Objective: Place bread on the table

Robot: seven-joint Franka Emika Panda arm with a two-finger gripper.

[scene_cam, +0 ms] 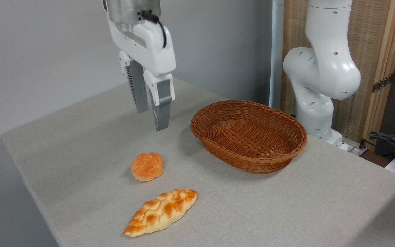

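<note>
The bun (146,166) is sitting on the worktop (81,144), beside the plaited loaf (161,212) and apart from the basket (249,135). The pincer (151,120) is hanging above it, parted and empty. Retreating straight upward seems wisest, avoiding nudging the bun.

Bread (146,166) lies on table (81,137); fingers (161,113) apart above, seemingly empty.

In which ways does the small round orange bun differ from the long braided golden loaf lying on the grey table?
The small round orange bun is compact with a knotted top; the long braided golden loaf is stretched out, with pointed ends. The bun is deeper orange, the loaf paler with browned ridges. The bun lies farther back, nearer the raised gripper. Both rest on the grey table, outside the brown wicker basket.
</note>
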